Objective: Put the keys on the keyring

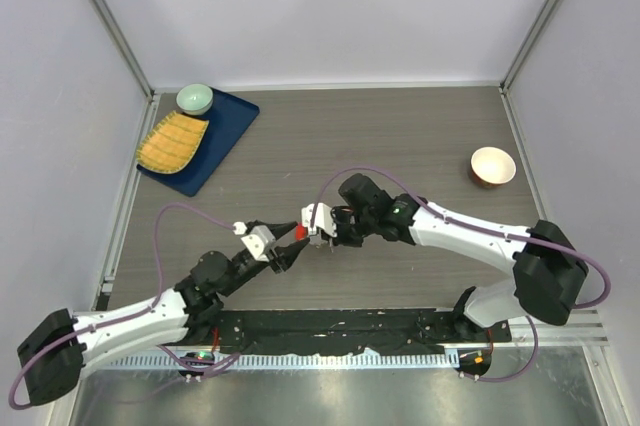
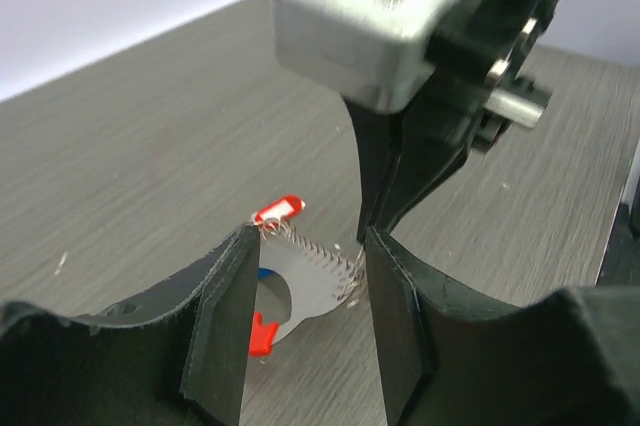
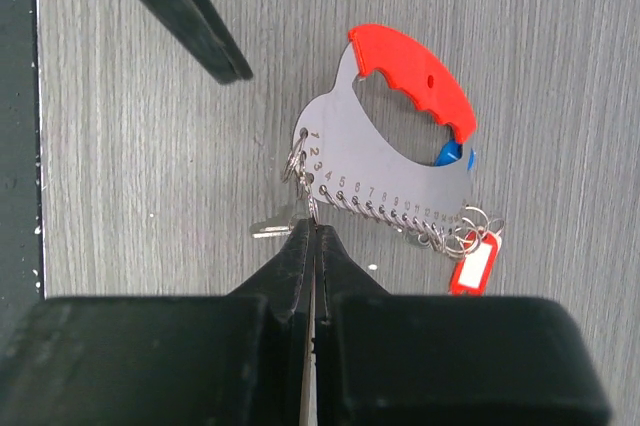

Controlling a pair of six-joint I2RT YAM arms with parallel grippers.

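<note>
left end effector (image 2: 308,246) wide, short of keyring (image 3: 385,171); right end effector (image 3: 313,231) pinched shut on its end ring, silver key (image 3: 270,229) beside tips.

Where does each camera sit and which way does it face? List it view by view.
Top: above and behind the robot, looking down at the table; left arm and right arm show.
Left wrist: on its arm, looking along the open left pincer at the keyring; right pincer opposite.
Right wrist: on its arm, looking down past its shut pincer at the keyring.
Shared: both wrist views show the keyring and the other pincer.
</note>
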